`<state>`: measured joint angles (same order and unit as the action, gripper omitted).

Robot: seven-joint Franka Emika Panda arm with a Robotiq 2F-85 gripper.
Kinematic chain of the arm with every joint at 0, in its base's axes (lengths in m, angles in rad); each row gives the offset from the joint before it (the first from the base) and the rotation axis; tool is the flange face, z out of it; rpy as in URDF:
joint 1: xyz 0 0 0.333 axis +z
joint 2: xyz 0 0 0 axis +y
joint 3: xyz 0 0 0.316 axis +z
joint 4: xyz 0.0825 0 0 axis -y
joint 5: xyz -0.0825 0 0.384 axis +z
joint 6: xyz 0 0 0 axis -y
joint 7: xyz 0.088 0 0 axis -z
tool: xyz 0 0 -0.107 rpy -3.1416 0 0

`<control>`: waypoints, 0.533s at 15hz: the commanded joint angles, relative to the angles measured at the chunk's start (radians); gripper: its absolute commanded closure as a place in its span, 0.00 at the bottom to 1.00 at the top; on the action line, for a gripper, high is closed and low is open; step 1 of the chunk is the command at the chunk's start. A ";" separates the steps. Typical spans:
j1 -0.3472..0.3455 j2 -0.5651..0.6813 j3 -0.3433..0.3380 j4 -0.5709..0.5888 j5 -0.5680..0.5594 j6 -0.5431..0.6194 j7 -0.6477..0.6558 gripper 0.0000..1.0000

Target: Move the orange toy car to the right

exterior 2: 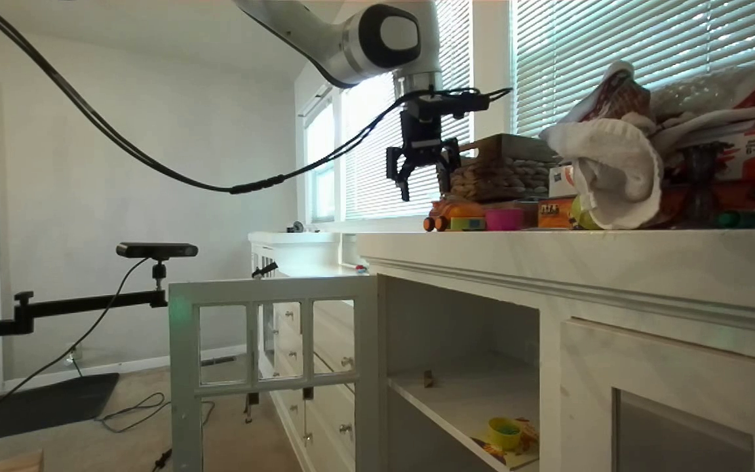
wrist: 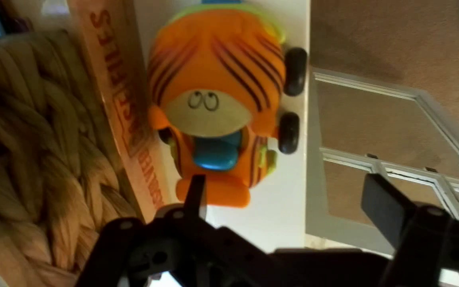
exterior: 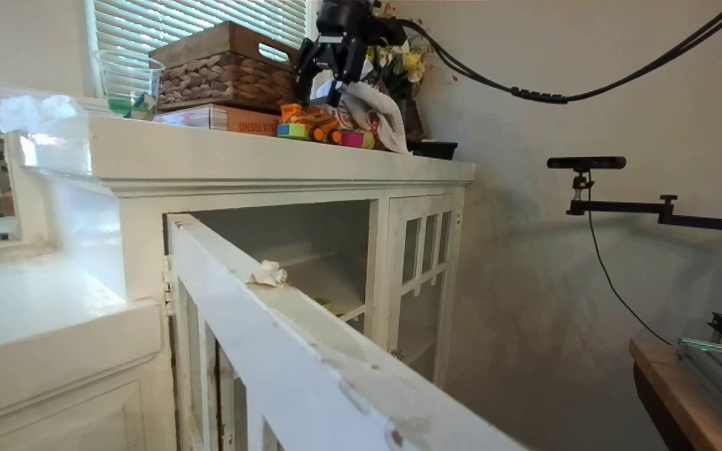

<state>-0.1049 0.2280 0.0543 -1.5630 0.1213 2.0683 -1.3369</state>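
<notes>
The orange toy car [exterior: 322,119] stands on the white cabinet top near its front edge. It also shows in an exterior view [exterior 2: 459,210], with dark wheels and a blue-green end. In the wrist view the car [wrist: 213,56] has dark stripes, a pale face with drawn eyes and a blue seat. My gripper [exterior: 318,97] is open and empty above the car; it also shows in an exterior view [exterior 2: 425,191], above and to the left of it. In the wrist view the gripper [wrist: 287,195] has one finger overlapping the car's orange end and the other beyond the cabinet edge.
A wicker basket [exterior: 226,78] sits on a flat red-orange box [exterior: 251,122] close beside the car. A pink cup [exterior 2: 504,219] stands next to the car. A white cloth [exterior 2: 620,170] lies past it. The cabinet door [exterior 2: 367,419] stands open below the edge.
</notes>
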 commanded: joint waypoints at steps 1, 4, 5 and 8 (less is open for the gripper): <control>0.045 -0.093 0.003 -0.055 -0.034 -0.067 0.036 0.00; 0.079 -0.153 0.008 -0.084 -0.037 -0.087 0.060 0.00; 0.087 -0.172 0.011 -0.094 -0.029 -0.093 0.049 0.00; 0.098 -0.142 0.006 -0.049 -0.005 -0.093 0.028 0.00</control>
<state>-0.0150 0.0838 0.0692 -1.6175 0.1163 1.9792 -1.3098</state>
